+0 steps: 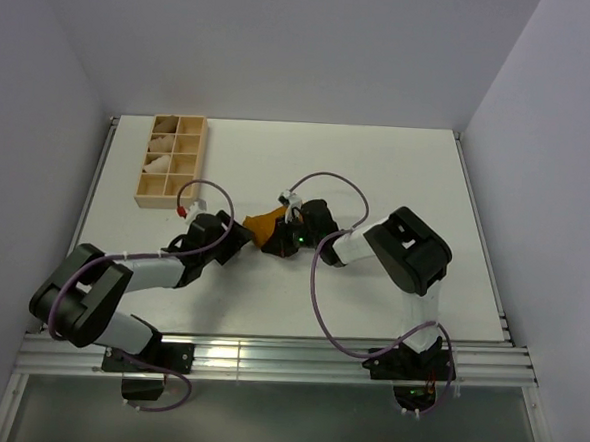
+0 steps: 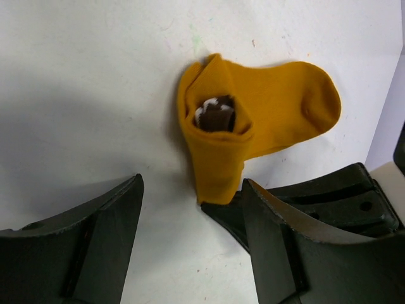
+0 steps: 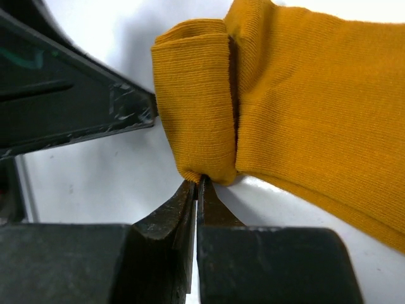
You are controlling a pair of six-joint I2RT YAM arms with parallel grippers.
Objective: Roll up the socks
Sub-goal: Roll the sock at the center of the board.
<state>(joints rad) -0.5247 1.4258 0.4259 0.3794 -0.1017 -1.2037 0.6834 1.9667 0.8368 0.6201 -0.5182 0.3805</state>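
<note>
The mustard-orange sock point(image 1: 261, 220) lies mid-table, partly rolled. In the left wrist view the roll point(image 2: 218, 145) shows the brown, white-striped cuff point(image 2: 215, 116) tucked inside, with the toe end point(image 2: 297, 104) spread flat to the right. My left gripper point(image 2: 193, 190) is open and empty, just short of the roll's near end; from above it point(image 1: 236, 237) sits left of the sock. My right gripper point(image 3: 197, 180) is shut, pinching the lower edge of the roll point(image 3: 196, 95); from above it point(image 1: 278, 242) is at the sock's near right side.
A wooden compartment tray point(image 1: 144, 194) at the back left holds pale cream rolled bundles point(image 1: 162, 158). The right gripper's black body point(image 2: 316, 196) lies close beside my left fingers. Walls close the table at back and sides.
</note>
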